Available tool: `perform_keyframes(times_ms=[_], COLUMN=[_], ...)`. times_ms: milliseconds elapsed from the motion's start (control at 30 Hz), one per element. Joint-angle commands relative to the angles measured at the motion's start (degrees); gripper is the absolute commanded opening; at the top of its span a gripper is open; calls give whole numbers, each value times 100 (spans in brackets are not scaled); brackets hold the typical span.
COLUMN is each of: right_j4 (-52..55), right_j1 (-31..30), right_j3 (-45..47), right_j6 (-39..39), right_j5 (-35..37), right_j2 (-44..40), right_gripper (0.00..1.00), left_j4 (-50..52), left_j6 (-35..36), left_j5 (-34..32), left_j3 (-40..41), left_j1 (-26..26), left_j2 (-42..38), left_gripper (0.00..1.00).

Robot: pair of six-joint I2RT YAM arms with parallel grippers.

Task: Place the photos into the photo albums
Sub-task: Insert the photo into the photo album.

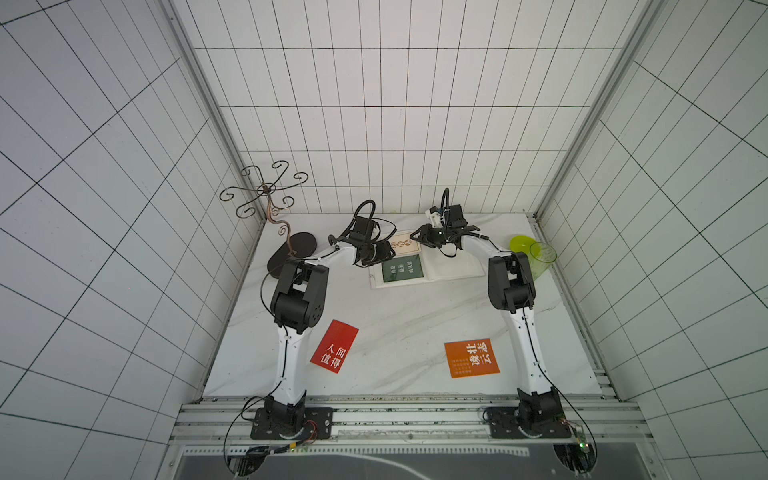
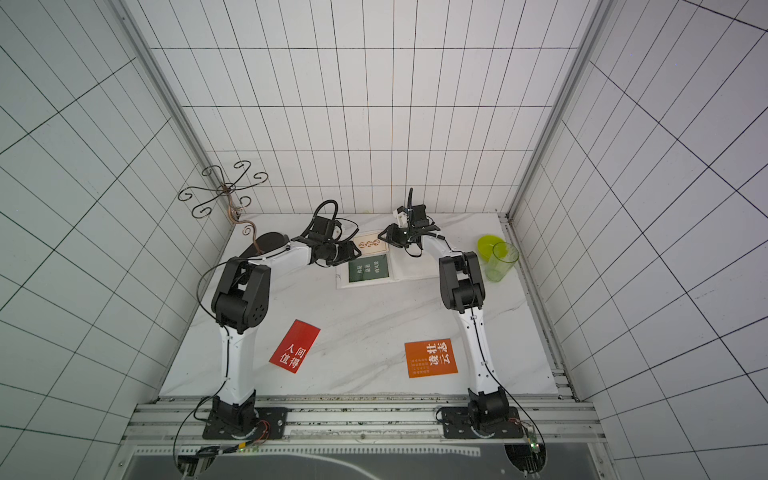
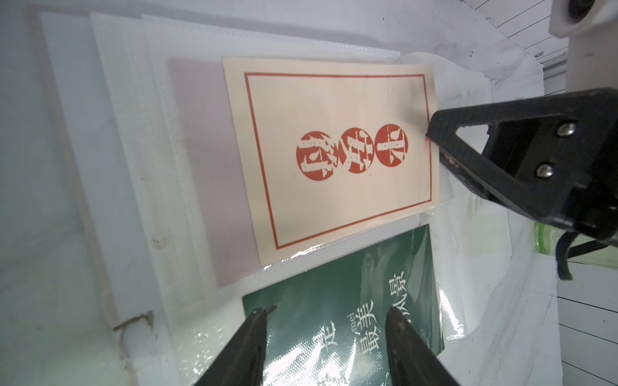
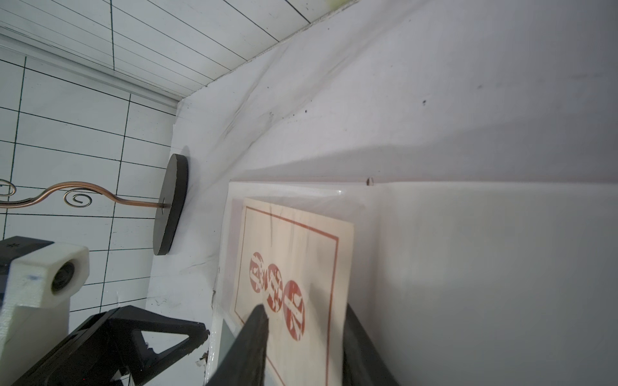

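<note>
4 cards in view, 1 album, 2 grippers. Album (image 1: 453, 266) lies open at the far middle of the table (image 1: 395, 316); white pages, clear glossy plastic pockets (image 3: 451, 307) on its left page.

Cream card (image 3: 334, 160): matte rectangle, thin red border, 3 round red seals. It sits at the far pocket; can't tell if fully in. Green card (image 3: 341, 300): dark, white characters, under shiny film in the near pocket. Red card (image 1: 334, 346) lies loose and tilted on the table beside the left arm. Orange card (image 1: 471, 358) lies loose and flat beside the right arm.

Left gripper (image 3: 327, 314): black fingers well apart over the green card, holding nothing. Right gripper (image 4: 304, 307): fingers partly apart, straddling the cream card's edge, not clamped on it.

Also 1 see-through green cup (image 1: 542, 257), 1 round yellow-green dish (image 1: 521, 243) just beside it, and 1 curly wire stand (image 1: 270, 195) on a dark oval base. Table is white, marble-look.
</note>
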State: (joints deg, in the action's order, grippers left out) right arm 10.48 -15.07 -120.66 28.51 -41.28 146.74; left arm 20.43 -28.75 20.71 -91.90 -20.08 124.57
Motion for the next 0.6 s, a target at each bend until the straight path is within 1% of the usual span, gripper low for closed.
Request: perform_keyframes(times_ms=[0, 133, 433, 567], right_j4=[-137, -160, -109, -108], right_j1=[-84, -106, -154, -162], right_j3=[-397, -412, -413, -424], right_j6=[82, 137, 67, 132], right_j5=[-270, -293, -103, -155], right_j2=[195, 257, 283, 389], right_gripper=[37, 38, 41, 41], left_j4=[-126, -132, -126, -131], left_j6=[-35, -43, -69, -79], left_j5=[43, 52, 105, 131], left_j3=[62, 60, 64, 73], left_j1=[28, 29, 39, 31], left_j2=[-127, -143, -166, -194], left_gripper=[57, 57, 57, 57])
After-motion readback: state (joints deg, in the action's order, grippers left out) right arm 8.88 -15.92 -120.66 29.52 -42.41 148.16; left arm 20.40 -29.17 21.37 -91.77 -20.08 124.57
